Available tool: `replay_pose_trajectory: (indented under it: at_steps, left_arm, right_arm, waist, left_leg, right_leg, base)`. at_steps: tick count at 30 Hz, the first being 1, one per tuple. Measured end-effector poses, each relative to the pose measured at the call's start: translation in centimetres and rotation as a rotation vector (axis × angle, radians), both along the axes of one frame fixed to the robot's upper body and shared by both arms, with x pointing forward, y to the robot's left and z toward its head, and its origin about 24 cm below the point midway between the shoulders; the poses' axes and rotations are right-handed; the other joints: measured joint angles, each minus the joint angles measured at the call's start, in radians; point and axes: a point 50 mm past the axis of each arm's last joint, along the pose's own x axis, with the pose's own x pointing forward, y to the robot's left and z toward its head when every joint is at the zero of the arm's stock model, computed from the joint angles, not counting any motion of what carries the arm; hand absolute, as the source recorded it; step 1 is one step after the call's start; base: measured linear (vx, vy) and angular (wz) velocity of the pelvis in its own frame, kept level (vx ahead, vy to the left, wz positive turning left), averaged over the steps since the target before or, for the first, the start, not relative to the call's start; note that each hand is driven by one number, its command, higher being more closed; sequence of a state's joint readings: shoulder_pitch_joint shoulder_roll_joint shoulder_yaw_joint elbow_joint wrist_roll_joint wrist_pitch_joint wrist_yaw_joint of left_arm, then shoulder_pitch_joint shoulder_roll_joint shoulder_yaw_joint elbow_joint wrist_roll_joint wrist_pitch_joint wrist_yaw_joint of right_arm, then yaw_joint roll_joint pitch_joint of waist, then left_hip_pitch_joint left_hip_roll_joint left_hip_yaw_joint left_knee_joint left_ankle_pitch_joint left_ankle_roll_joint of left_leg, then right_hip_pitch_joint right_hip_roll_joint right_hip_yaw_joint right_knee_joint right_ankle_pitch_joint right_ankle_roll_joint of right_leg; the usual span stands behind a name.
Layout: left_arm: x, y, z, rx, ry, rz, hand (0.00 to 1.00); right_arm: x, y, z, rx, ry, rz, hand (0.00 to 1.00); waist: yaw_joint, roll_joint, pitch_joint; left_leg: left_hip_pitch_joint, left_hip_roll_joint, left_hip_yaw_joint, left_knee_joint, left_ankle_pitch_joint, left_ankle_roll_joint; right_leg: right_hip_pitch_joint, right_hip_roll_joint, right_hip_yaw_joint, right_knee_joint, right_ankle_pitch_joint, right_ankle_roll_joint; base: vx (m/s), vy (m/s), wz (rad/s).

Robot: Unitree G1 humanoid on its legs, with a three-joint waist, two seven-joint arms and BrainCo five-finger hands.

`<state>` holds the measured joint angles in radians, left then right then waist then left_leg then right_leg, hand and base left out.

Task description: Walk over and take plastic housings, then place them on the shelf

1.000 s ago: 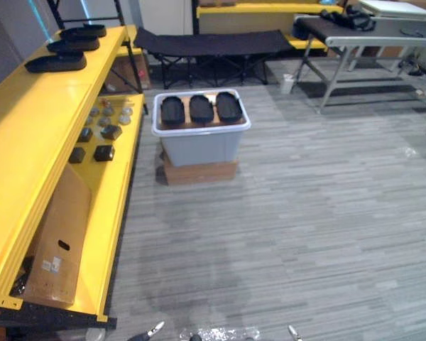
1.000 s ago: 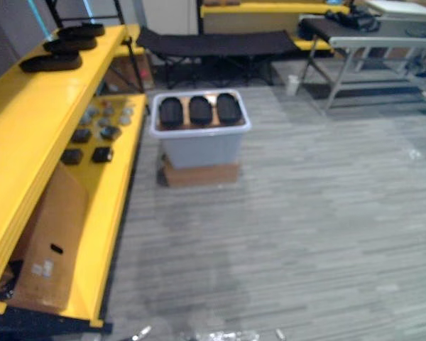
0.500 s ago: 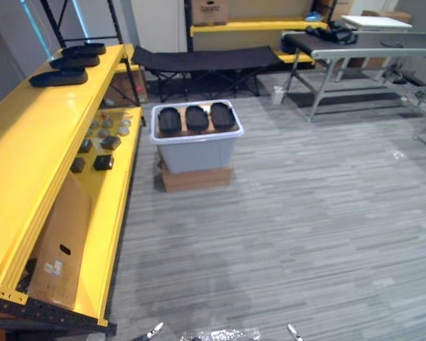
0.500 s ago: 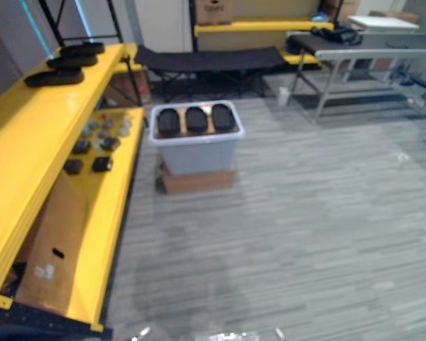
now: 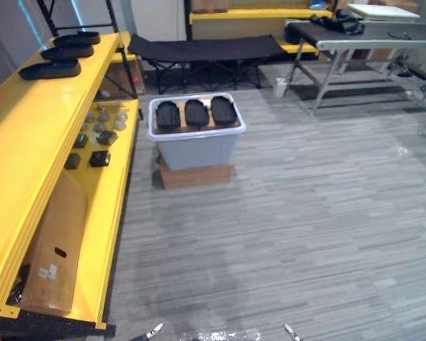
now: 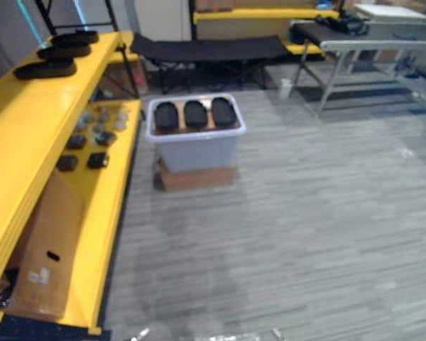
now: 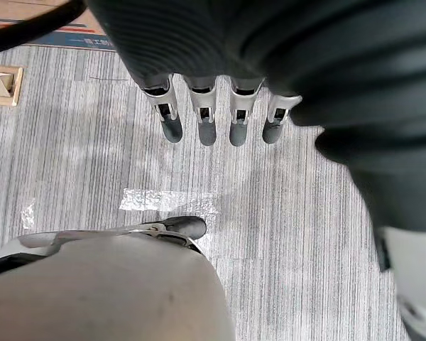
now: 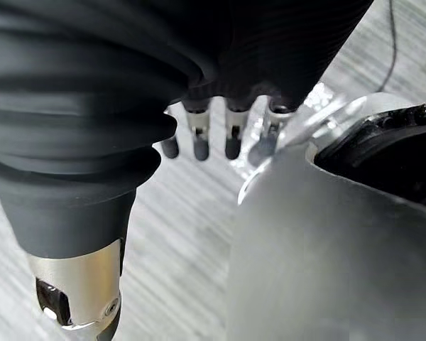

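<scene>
Since the view has merely swayed with the walk, the housings (image 5: 196,113) remain in the bin (image 5: 195,149), well ahead of the left hand (image 7: 202,117) and right hand (image 8: 197,135) (both hanging open, empty), so the approach looks unfinished.

three black plastic housings (image 5: 194,113) are in one white bin (image 5: 196,148). three more housings (image 5: 60,52) are on one yellow shelf (image 5: 35,135). four small black blocks (image 5: 99,158) are on its lower board. one cardboard box (image 5: 196,175), one black cot (image 5: 206,48).
</scene>
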<state>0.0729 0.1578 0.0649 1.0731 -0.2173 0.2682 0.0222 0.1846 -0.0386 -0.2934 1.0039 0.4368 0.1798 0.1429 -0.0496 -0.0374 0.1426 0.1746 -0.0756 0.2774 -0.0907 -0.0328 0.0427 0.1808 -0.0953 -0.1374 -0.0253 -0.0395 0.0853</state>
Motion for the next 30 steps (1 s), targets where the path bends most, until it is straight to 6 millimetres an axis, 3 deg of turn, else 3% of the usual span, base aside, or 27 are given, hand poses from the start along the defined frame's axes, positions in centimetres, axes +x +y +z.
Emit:
replay_pose_trajectory:
  at_steps: [7,10,12,13,14,16,18,20,23,25,27,28,29,30]
  left_arm:
    - [0.1,0.0,0.0,0.002,-0.012,0.001,0.00]
    - [0.6,0.2,0.3,0.021,-0.030,-0.056,0.00]
    - [1.0,0.6,0.4,0.026,-0.031,-0.090,0.00]
    - [1.3,0.6,0.5,0.029,-0.022,-0.116,0.00]
    - [1.3,0.6,0.5,0.028,-0.015,-0.122,0.00]
    - [1.4,0.8,0.5,0.028,-0.017,-0.123,0.00]
    - [1.3,0.8,0.5,0.027,-0.029,-0.103,0.00]
    - [1.3,0.8,0.5,0.028,-0.046,-0.080,0.00]
    - [1.8,0.9,0.6,0.026,-0.066,-0.046,0.00]
    - [3.3,-0.1,0.8,0.000,-0.108,-0.011,0.00]
    - [4.5,-2.7,0.8,-0.087,-0.161,0.097,0.00]
    - [4.6,-2.7,0.9,-0.096,-0.167,0.120,0.00]
    - [4.8,-3.4,0.8,-0.122,-0.176,0.162,0.00]
    - [4.8,-3.7,0.8,-0.134,-0.178,0.173,0.00]
  right_arm:
    - [0.3,-0.1,0.2,-0.030,-0.003,0.017,0.00]
    - [0.6,0.0,0.4,-0.055,-0.016,0.040,0.00]
    - [0.6,0.1,0.4,-0.054,0.005,0.020,0.00]
    - [0.5,0.2,0.3,-0.049,0.009,0.006,0.00]
    - [0.2,0.3,0.2,-0.035,0.011,-0.032,0.00]
    - [0.2,0.6,0.2,-0.011,-0.006,-0.094,0.00]
    - [-0.2,0.5,0.2,-0.012,-0.024,-0.149,0.00]
    - [-0.5,0.5,0.2,-0.024,-0.041,-0.185,0.00]
    - [-0.3,0.6,0.4,-0.041,-0.080,-0.148,0.00]
    - [-0.4,0.7,0.5,-0.046,-0.093,-0.138,0.00]
    - [-0.4,0.9,0.4,-0.048,-0.092,-0.139,0.00]
    - [-0.4,1.1,0.4,-0.043,-0.091,-0.139,0.00]
    - [0.0,0.4,0.4,-0.054,-0.091,-0.143,0.00]
    - [-0.1,-0.1,0.4,-0.068,-0.086,-0.133,0.00]
  waist:
    - [-0.007,-0.011,0.004]
    - [-0.004,-0.021,0.001]
    - [-0.008,-0.036,0.011]
    - [-0.018,-0.032,0.023]
    - [-0.020,-0.031,0.028]
    - [-0.018,-0.029,0.045]
    - [-0.018,-0.027,0.045]
    - [-0.018,-0.019,0.042]
    - [-0.017,-0.020,0.040]
    - [-0.016,-0.025,0.037]
    - [-0.016,-0.032,0.031]
    - [-0.018,-0.044,0.024]
    - [-0.019,-0.010,0.022]
    - [-0.017,0.006,0.020]
  left_leg:
    - [-0.003,0.002,0.005,-0.001,0.001,0.002]
    - [-0.036,-0.007,0.022,0.000,-0.011,0.020]
    - [-0.056,-0.025,0.021,0.000,-0.016,0.028]
    - [-0.051,-0.031,0.003,0.000,-0.016,0.030]
    - [-0.047,-0.028,-0.003,0.000,-0.008,0.047]
    - [-0.022,-0.015,-0.001,0.001,-0.014,0.039]
    - [0.012,0.021,0.011,0.007,-0.033,0.007]
    - [0.038,0.091,0.018,0.012,-0.055,-0.028]
    - [0.037,0.217,0.036,0.136,-0.123,-0.129]
    - [0.038,0.241,0.032,0.151,-0.138,-0.154]
    - [0.044,0.269,0.020,0.173,-0.161,-0.191]
    - [0.038,0.275,0.009,0.201,-0.171,-0.206]
    - [-0.009,0.358,-0.015,0.347,-0.200,-0.203]
    - [-0.042,0.391,-0.020,0.427,-0.193,-0.185]
  right_leg:
    - [-0.021,-0.007,0.002,0.035,-0.021,0.002]
    - [-0.122,-0.025,0.014,0.167,-0.090,-0.008]
    - [-0.188,-0.048,0.026,0.248,-0.122,0.017]
    - [-0.188,-0.062,0.021,0.267,-0.124,0.026]
    - [-0.199,-0.064,0.023,0.309,-0.115,0.022]
    - [-0.221,-0.068,0.024,0.365,-0.146,-0.028]
    - [-0.249,-0.087,-0.002,0.405,-0.159,-0.030]
    - [-0.278,-0.083,-0.001,0.408,-0.150,-0.016]
    - [-0.290,-0.053,0.001,0.354,-0.102,0.016]
    - [-0.290,-0.055,-0.003,0.323,-0.078,0.046]
    - [-0.260,-0.054,-0.029,0.267,-0.013,0.029]
    - [-0.243,-0.051,-0.034,0.255,0.028,0.019]
    - [-0.190,0.007,-0.065,0.230,-0.011,-0.003]
    - [-0.173,0.029,-0.073,0.219,-0.009,-0.015]
  base:
    - [-0.11,0.012,-0.01]
    - [-0.06,0.045,-0.10]
    - [0.04,0.033,0.02]
    - [0.09,0.021,0.13]
    - [0.07,0.028,0.11]
    - [0.06,0.039,0.00]
    - [0.05,0.043,-0.07]
    - [0.12,-0.031,-0.07]
    - [0.13,-0.126,-0.13]
    - [0.14,-0.246,0.08]
    - [0.30,-0.468,0.25]
    - [0.34,-0.614,0.34]
    - [0.26,-0.490,0.28]
    - [0.24,-0.533,0.30]
